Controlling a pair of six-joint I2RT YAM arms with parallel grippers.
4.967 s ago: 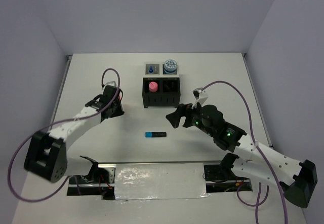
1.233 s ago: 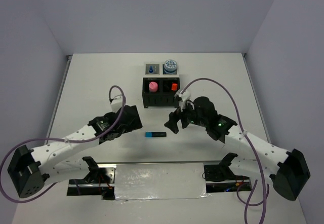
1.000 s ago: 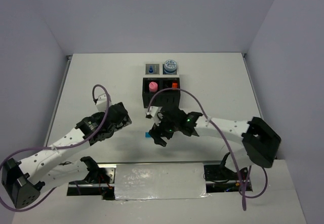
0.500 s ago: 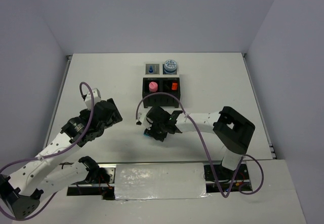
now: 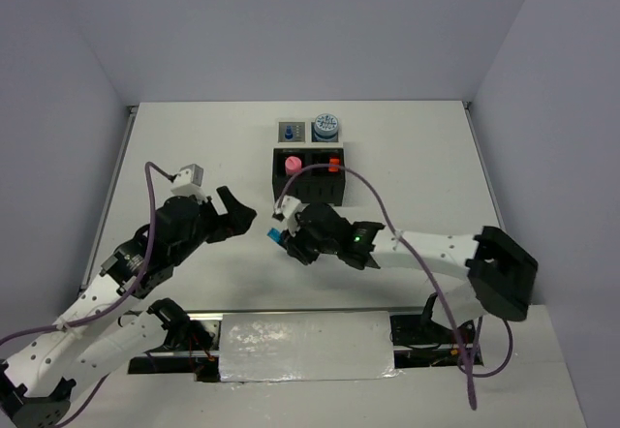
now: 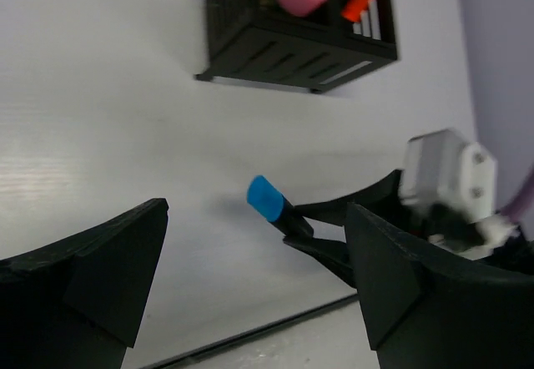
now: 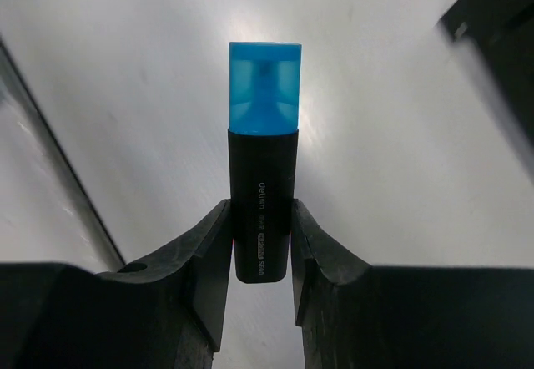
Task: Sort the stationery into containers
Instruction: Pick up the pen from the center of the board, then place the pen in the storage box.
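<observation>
White table (image 5: 194,147) is sitting under both arms. The right gripper (image 7: 260,219) is squeezing the black body of the blue-capped highlighter (image 7: 263,160) between its two fingers, near the front of the black box (image 5: 308,192). The left gripper (image 5: 238,208) is hanging wide open, holding nothing. A pink marker (image 5: 292,165) and an orange-capped highlighter (image 5: 334,165) are standing in the box.

We found the highlighter (image 7: 263,194) held in the right gripper (image 7: 261,234), near the front of the box (image 5: 308,195), with two trays (image 5: 282,124) just behind that box.
</observation>
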